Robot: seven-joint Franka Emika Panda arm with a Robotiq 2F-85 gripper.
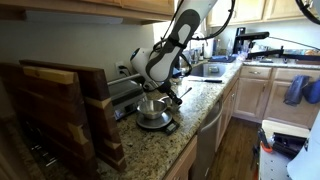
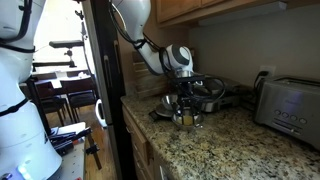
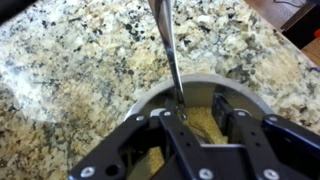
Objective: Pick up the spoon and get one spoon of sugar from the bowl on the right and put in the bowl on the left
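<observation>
A metal bowl (image 3: 150, 97) of yellowish sugar (image 3: 203, 122) sits on the granite counter, directly under my gripper (image 3: 198, 108). It also shows in both exterior views (image 1: 152, 113) (image 2: 186, 119). A thin metal spoon (image 3: 168, 50) stands in the sugar. Its handle leans up and out over the rim, right beside my left finger. My fingers are apart with sugar showing between them; the spoon is not clamped. My gripper hangs low over the bowl in both exterior views (image 1: 163, 95) (image 2: 183, 101). A second bowl (image 2: 211, 93) stands just behind.
A silver toaster (image 2: 291, 101) stands against the wall. Tall wooden boards (image 1: 60, 110) stand on the counter near the bowl. The counter edge (image 1: 205, 110) drops to the cabinets and the floor. A sink area (image 1: 210, 68) lies further along.
</observation>
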